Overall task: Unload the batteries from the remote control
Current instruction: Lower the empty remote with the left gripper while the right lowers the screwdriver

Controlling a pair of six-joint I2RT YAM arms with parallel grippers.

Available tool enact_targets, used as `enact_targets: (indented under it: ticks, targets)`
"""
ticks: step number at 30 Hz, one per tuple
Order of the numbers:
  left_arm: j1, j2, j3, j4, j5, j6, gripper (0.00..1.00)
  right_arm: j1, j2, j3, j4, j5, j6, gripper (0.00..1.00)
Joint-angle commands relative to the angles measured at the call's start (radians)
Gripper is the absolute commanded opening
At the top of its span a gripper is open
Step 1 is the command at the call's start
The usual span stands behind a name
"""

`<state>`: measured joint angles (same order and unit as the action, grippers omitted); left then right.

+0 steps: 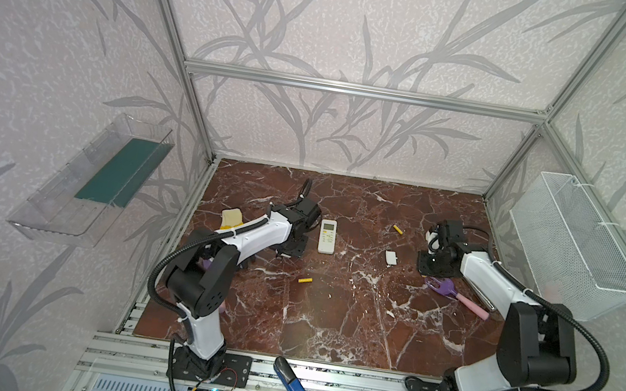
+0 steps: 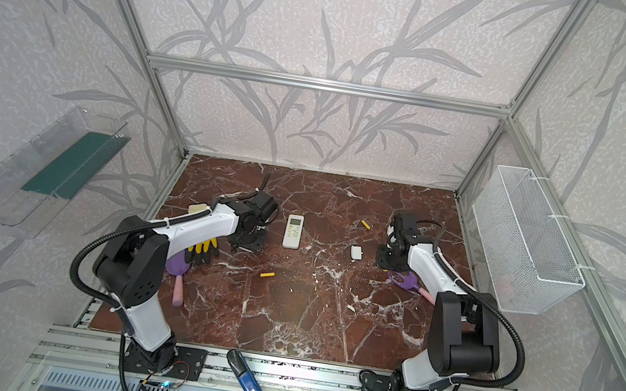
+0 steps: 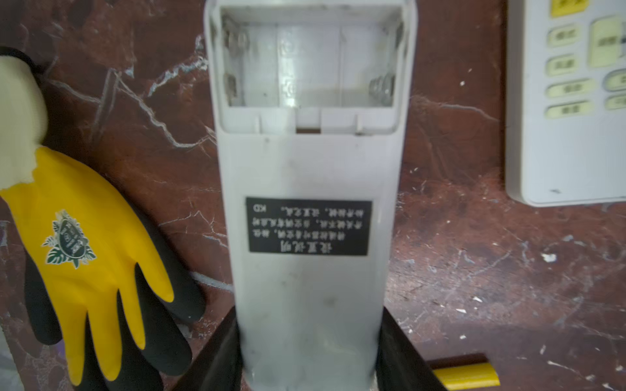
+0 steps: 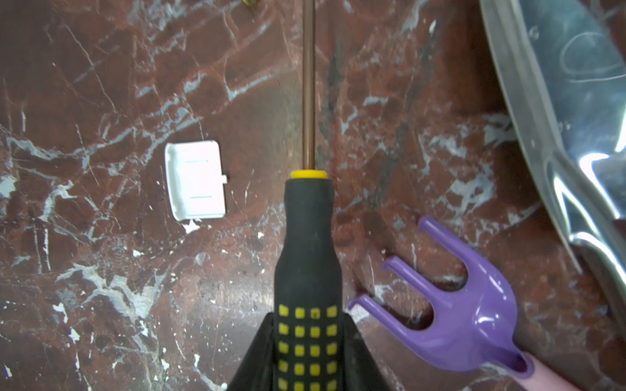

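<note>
Left claw (image 3: 308, 353) holds the grey remote (image 3: 308, 220); right claw (image 4: 308, 355) holds the screwdriver (image 4: 306, 257).
The grey remote lies back-up in the left claw's grip, its battery compartment (image 3: 311, 64) open with contact springs showing. The right claw is closed narrow on the screwdriver's handle. 2 yellow batteries lie loose on the surface (image 1: 325, 324), well apart: the near battery (image 1: 305, 280) by the left claw, the far battery (image 1: 397, 229) toward the back wall. The white cover (image 1: 391, 258) lies near the right claw.

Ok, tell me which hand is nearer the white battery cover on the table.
Right. The right hand, gripping the screwdriver, is just beside the battery cover; the left hand, holding a grey remote, is far off beyond the white remote.
</note>
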<state>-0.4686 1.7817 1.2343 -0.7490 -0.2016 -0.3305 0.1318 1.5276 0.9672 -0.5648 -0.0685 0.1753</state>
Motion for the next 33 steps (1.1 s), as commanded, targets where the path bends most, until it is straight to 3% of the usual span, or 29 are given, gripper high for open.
enact_targets:
  ticks: [1, 11, 27, 33]
  targets:
    - [0.016, 0.022, -0.007, -0.012, 0.018, -0.038, 0.47, 0.022, -0.056, -0.062, 0.005, 0.009, 0.055, 0.00]
    - [0.034, 0.056, -0.019, 0.015, 0.031, -0.046, 0.56, 0.131, -0.019, -0.108, 0.018, 0.014, 0.099, 0.00]
    - [0.048, 0.080, -0.029, 0.028, 0.049, -0.048, 0.67, 0.144, 0.092, -0.051, -0.014, 0.039, 0.107, 0.04]
    - [0.048, 0.036, 0.001, -0.013, 0.037, -0.048, 0.80, 0.144, 0.111, -0.041, -0.021, 0.039, 0.103, 0.14]
